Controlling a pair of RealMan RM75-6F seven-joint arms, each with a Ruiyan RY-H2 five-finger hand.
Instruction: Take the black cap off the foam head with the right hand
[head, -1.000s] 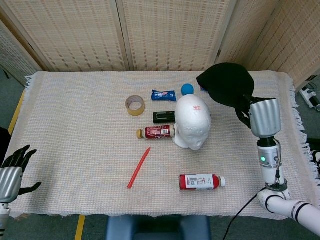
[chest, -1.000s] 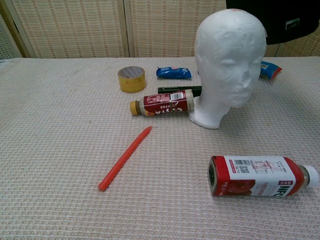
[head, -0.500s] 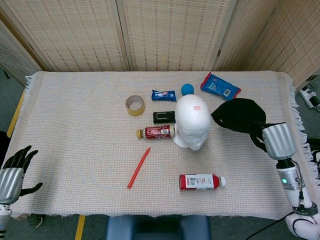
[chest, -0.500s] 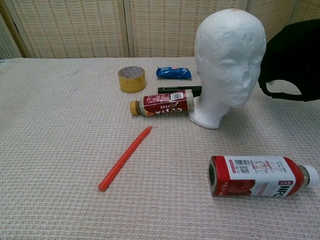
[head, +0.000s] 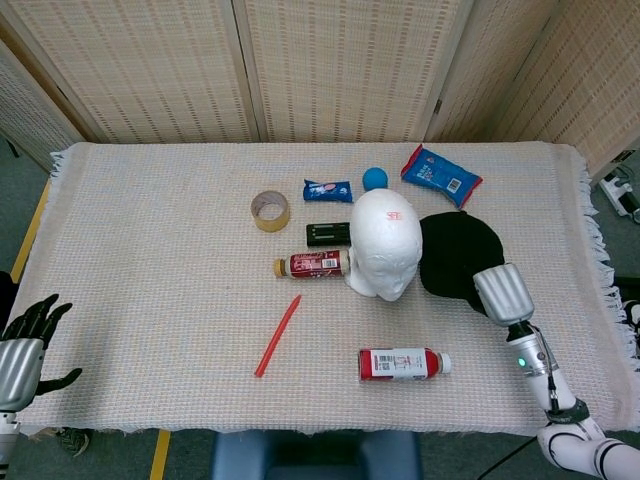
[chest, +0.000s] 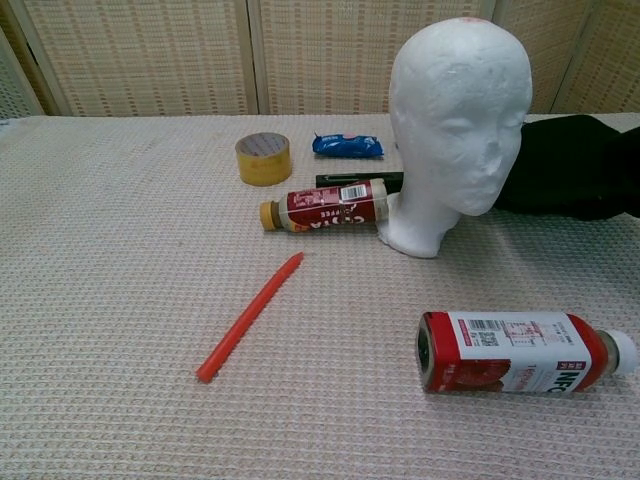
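The white foam head (head: 385, 245) (chest: 455, 120) stands bare near the table's middle. Just to its right, the black cap (head: 455, 250) (chest: 570, 165) lies flat on the woven cloth. My right hand (head: 497, 290) is at the cap's near right edge and still holds it; its dark fingers blend into the fabric. The chest view shows the cap but not that hand clearly. My left hand (head: 25, 340) hovers off the table's front left corner, fingers spread and holding nothing.
A red-labelled bottle (head: 400, 363) (chest: 515, 352) lies in front of the head. A smaller bottle (head: 312, 265), a black box (head: 328, 234), a tape roll (head: 270, 210), a red stick (head: 278, 335), a blue ball (head: 375, 178) and blue packets (head: 440, 172) lie around.
My right hand has come down and toward the front with the cap. The cap went from hanging in the air to lying flat on the cloth beside the head.
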